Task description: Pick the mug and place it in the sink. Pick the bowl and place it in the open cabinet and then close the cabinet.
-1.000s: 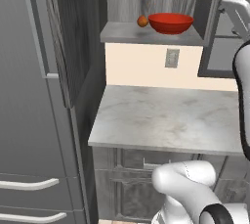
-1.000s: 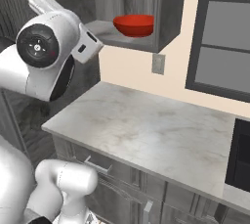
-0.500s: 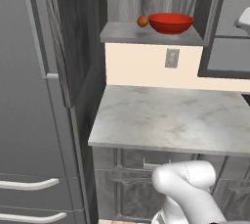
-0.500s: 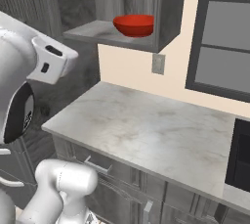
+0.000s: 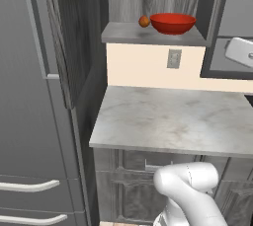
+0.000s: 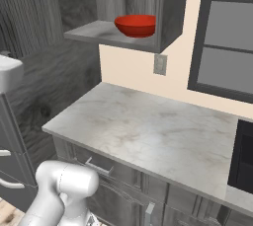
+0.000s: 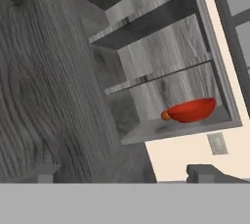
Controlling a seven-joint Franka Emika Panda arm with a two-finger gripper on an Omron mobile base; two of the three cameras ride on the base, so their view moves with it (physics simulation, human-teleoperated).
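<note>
swinging away from the shelf, the arm is leaving the bowl [image 7: 191,110] resting in the cabinet [image 7: 161,52], ahead of the empty, wide-open jaws. door [image 7: 46,81] looming beside them: push its face squarely shut.

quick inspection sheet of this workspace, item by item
surface: marble counter, bare where seen
job's things: red bowl on bottom shelf of cabinet; door open
clutter: orange ball beside bowl
end effector: open, holding nothing, fingertips facing the cabinet
cables: nothing seen
surroundings: wall outlet, window, tall grey unit
</note>
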